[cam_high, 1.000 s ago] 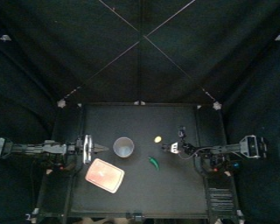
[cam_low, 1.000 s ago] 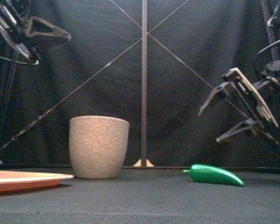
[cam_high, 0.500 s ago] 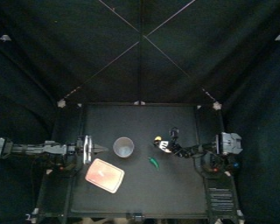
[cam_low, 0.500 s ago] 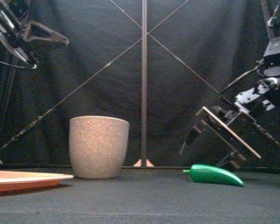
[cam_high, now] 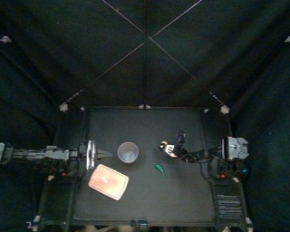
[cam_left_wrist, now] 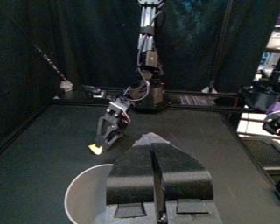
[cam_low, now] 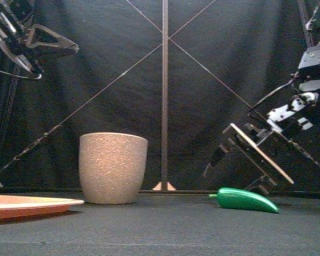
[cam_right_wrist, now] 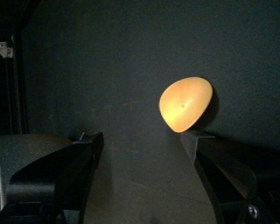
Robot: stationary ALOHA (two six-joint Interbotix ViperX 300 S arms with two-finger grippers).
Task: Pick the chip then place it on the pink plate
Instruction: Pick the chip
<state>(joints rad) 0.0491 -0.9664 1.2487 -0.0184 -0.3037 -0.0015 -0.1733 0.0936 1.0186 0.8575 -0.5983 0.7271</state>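
The pink plate [cam_high: 109, 181] lies empty near the table's [cam_high: 148, 207] front-left corner. Farther back, right of centre, the chip [cam_right_wrist: 185, 103] lies ungrasped just ahead of the right gripper [cam_right_wrist: 143, 137], whose jaws are spread. Both picking and placing are left to do. The left gripper [cam_left_wrist: 157, 149] rests closed by the left edge.

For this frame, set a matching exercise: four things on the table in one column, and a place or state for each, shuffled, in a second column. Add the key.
Things
1. chip
2. grey cup
3. green toy pepper
4. pink plate

Place or state
A. lies flat at the front left of the table, nothing on it
B. stands upright near the table's middle
C. lies on its side, nearer the front edge than the chip
D. rests on the table just ahead of the open fingers of the right gripper

Pairs: 1-D, 2-B, 3-C, 4-A
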